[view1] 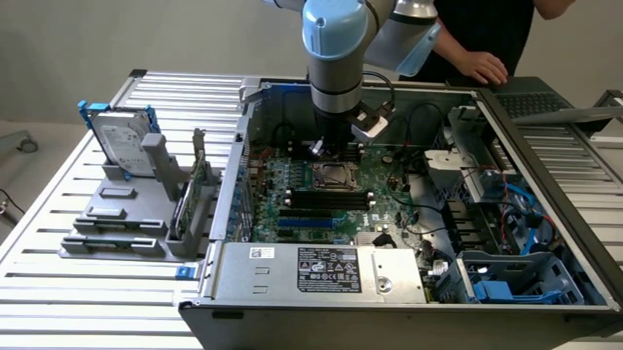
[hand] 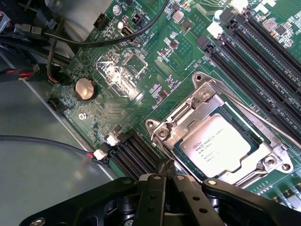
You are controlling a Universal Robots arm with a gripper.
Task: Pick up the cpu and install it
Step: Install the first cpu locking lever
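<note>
The cpu (hand: pixel 220 147) lies flat inside the metal-framed socket (hand: pixel 200 101) on the green motherboard, its silver face with printed text showing. The socket's frame stands open around it. My gripper (hand: pixel 165 165) is shut, its black fingers pressed together with nothing between them, the tips just beside a corner of the socket. In the exterior view the gripper (view1: pixel 329 151) hangs inside the open computer case, just behind the socket (view1: pixel 338 176).
Black memory slots (hand: pixel 263 52) run along one side of the socket, and a coin battery (hand: pixel 85 88) and black cables (hand: pixel 70 40) lie nearby. A hard drive (view1: pixel 125 138) stands in a grey holder at the exterior view's left. A person's hand (view1: pixel 482 69) rests at a laptop beyond the case.
</note>
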